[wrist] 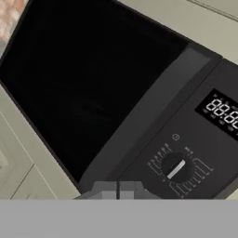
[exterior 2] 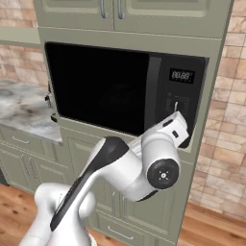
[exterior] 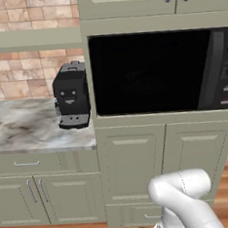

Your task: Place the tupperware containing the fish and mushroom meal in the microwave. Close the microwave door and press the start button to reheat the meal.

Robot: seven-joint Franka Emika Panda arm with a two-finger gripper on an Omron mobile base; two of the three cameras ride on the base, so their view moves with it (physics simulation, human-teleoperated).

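The black microwave (exterior: 161, 72) sits in a cabinet niche with its door (exterior: 149, 73) shut flat. The dark glossy window (wrist: 88, 79) shows only a faint shape inside. The tupperware and the fish and mushroom meal are hidden. The button strip (exterior 2: 180, 96) on the microwave's right carries a lit display (wrist: 223, 111) and a round dial (wrist: 175, 168). My gripper (wrist: 117, 189) is shut with nothing between its fingers, tips together just below the door's handle bar and left of the dial. From the right base view my white hand (exterior 2: 174, 129) is up against the lower part of the button strip.
A small black coffee machine (exterior: 71, 95) stands on the marble counter (exterior: 24, 126) left of the microwave. Pale green cabinet doors (exterior: 132, 163) lie below the niche and more above it. A brick wall (exterior 2: 226, 120) borders the cabinet column on the right.
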